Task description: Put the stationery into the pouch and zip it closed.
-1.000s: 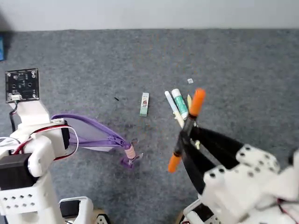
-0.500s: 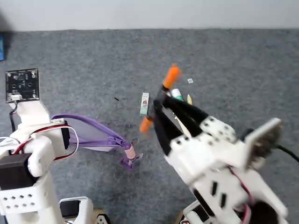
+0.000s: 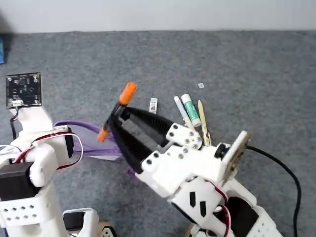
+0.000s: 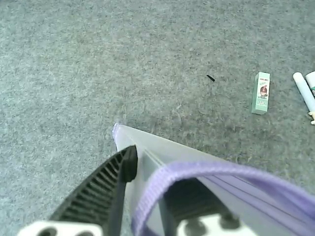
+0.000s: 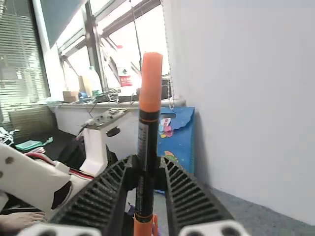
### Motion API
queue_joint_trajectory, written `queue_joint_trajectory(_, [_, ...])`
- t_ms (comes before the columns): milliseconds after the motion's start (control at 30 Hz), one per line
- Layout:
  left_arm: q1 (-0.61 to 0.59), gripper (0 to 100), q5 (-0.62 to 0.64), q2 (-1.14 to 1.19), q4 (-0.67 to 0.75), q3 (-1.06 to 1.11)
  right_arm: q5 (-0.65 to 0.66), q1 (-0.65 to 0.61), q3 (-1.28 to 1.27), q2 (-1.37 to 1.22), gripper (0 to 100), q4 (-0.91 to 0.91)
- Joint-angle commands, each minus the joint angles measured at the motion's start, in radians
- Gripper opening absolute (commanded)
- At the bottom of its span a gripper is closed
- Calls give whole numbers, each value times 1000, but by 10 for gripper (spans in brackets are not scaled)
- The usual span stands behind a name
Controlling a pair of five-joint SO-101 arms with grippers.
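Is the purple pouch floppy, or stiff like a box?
Probably floppy: the pouch bends in a curve where the left hand pinches its rim. It looks thin and see-through, so it is likely light too.

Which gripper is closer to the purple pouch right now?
Left. The left gripper clamps the pouch by its rim; the right gripper, holding an orange marker, hangs above it.

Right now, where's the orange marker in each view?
High view: orange marker left of centre, in the right gripper, by the purple pouch.
Left wrist view: camera faces the pouch instead.
Right wrist view: upright at centre, in that gripper.
Shared landmark: right gripper.
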State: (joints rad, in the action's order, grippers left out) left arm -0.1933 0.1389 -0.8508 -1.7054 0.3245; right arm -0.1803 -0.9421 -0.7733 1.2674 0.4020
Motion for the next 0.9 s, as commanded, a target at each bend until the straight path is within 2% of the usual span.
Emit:
queue_joint_trajectory(0, [2, 11, 0, 25, -12, 39, 48, -56, -17, -5, 8, -25])
queue_joint_trajectory(167, [2, 11, 0, 25, -12, 39, 46, -64, -43, -71, 12, -33])
queue_joint_trajectory(333, [2, 11, 0, 25, -12, 39, 52, -31, -58, -136, 12, -130])
queue_joint_trajectory(533, [0, 11, 0, 25, -12, 39, 112, -24, -77, -191, 14, -136])
queue_joint_trajectory(600, [0, 11, 0, 25, -12, 39, 147, -27, -97, -197, 45, -127])
queue_joint_trajectory(767, [-2, 11, 0, 25, -11, 39, 166, -28, -101, -193, 199, -8])
queue_joint_trajectory(867, [-2, 11, 0, 25, -11, 39, 166, -24, -74, -191, 191, 5])
